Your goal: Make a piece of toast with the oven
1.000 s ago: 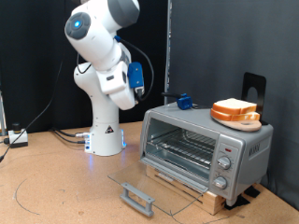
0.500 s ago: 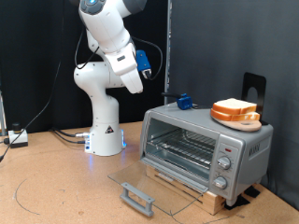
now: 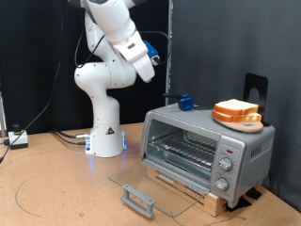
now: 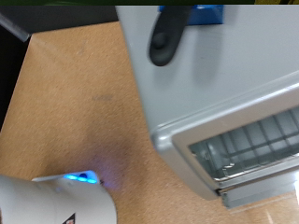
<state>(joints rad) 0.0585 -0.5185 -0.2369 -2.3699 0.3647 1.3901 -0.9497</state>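
Observation:
The silver oven (image 3: 209, 147) stands at the exterior view's right with its glass door (image 3: 150, 188) dropped flat and the grey handle (image 3: 138, 200) near the table's front. On its roof a pale tan plate (image 3: 235, 121) carries the piece of toast (image 3: 238, 109), stacked slices of pale bread. My gripper (image 3: 150, 58) hangs high in the air, up and to the left of the oven, with nothing seen between its fingers. In the wrist view the oven roof (image 4: 234, 65) and wire rack (image 4: 248, 149) show from above; the fingers do not show there.
A small blue and black object (image 3: 185, 102) (image 4: 173, 28) lies on the oven roof's far left corner. A black stand (image 3: 256, 88) rises behind the bread. The arm's white base (image 3: 105, 132) stands left of the oven, with cables and a box (image 3: 17, 139) further left.
The arm has risen a little, carrying the hand to a slightly higher spot. The oven, plate and bread have not moved.

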